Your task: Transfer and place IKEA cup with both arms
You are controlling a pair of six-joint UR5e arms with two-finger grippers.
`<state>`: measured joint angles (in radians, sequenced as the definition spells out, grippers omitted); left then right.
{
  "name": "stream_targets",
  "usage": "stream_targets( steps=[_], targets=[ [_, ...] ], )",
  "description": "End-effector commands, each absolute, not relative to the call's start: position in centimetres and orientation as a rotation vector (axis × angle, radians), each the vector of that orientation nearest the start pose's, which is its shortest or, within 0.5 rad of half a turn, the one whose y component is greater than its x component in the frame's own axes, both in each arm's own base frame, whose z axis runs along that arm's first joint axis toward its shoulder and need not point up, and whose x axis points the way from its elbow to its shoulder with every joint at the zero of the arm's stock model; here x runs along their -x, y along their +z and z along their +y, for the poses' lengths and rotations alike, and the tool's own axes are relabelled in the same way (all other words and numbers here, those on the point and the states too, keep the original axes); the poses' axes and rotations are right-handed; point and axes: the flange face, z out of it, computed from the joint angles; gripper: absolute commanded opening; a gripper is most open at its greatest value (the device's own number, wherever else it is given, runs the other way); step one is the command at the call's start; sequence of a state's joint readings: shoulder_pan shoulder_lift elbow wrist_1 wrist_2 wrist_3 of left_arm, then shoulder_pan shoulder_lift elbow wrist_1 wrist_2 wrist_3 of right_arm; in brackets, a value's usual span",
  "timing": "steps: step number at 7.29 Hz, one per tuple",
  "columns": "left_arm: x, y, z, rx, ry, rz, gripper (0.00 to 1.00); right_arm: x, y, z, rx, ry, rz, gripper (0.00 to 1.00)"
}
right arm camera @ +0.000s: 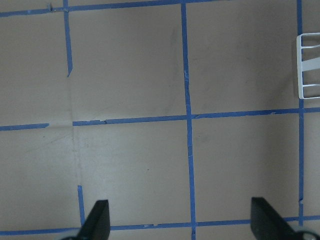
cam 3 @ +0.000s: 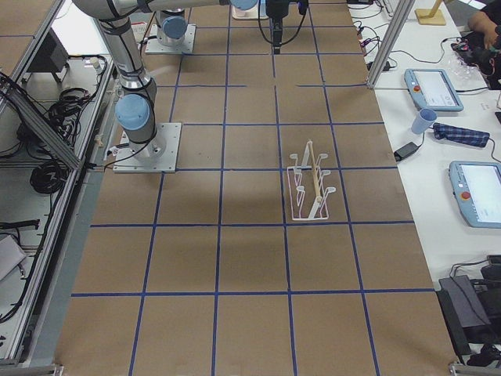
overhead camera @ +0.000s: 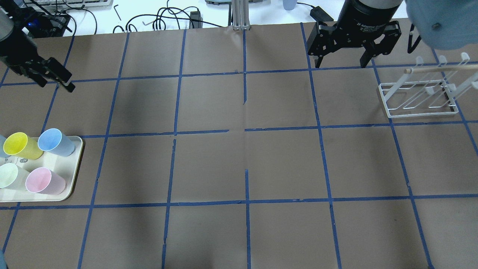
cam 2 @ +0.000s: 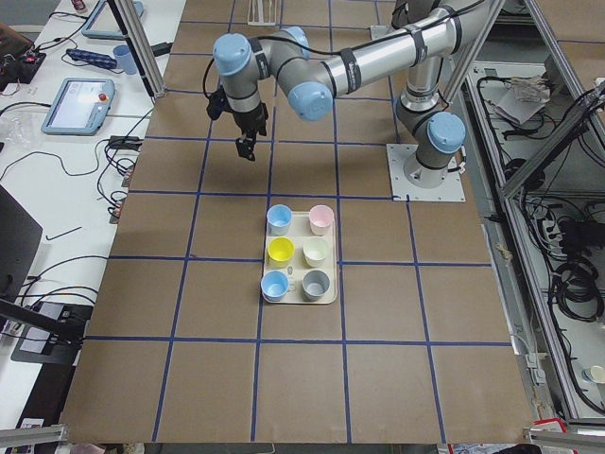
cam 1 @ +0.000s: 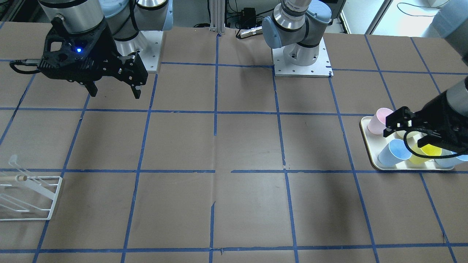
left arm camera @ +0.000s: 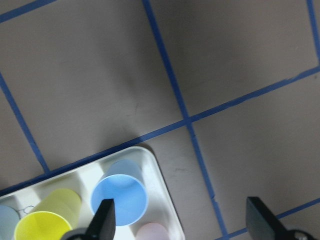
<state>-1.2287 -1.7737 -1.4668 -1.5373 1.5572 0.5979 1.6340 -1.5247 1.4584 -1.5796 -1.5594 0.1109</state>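
The lime-yellow IKEA cup (overhead camera: 20,145) stands upright, mouth up, in a cream tray (overhead camera: 76,164) at the table's left end. It also shows in the front view (cam 1: 431,149), the left-side view (cam 2: 280,249) and the left wrist view (left arm camera: 37,227). My left gripper (overhead camera: 56,84) hangs open and empty above the table, just past the tray's far edge, apart from the cup (cam 1: 406,133) (left arm camera: 180,220). My right gripper (overhead camera: 340,61) is open and empty, raised over the far right of the table (cam 1: 115,91) (right arm camera: 180,220).
The tray also holds a light blue cup (overhead camera: 56,142), a pink cup (overhead camera: 44,181) and a pale green cup (overhead camera: 9,175), close around the yellow one. A white wire rack (overhead camera: 422,97) with a wooden bar stands at the right end. Blue tape lines grid the brown table.
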Motion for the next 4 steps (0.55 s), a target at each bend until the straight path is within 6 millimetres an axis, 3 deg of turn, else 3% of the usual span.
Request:
stream_targets(
  steps=[1,2,3,4],
  targets=[
    [5.9,46.6,-56.4,-0.242,0.020,3.146,1.00,-16.6,52.2,-50.9,-0.074,-0.118,3.121,1.00],
    [8.7,47.3,-55.0,-0.215,0.005,3.146,1.00,-16.6,52.2,-50.9,-0.074,-0.118,3.121,1.00],
    [10.3,48.8,-53.2,-0.225,-0.019,3.143,1.00,-16.6,52.2,-50.9,-0.073,-0.118,3.120,1.00],
    [10.4,50.2,-51.9,-0.141,-0.014,3.148,1.00,-16.6,52.2,-50.9,-0.074,-0.116,3.121,1.00]
  ],
)
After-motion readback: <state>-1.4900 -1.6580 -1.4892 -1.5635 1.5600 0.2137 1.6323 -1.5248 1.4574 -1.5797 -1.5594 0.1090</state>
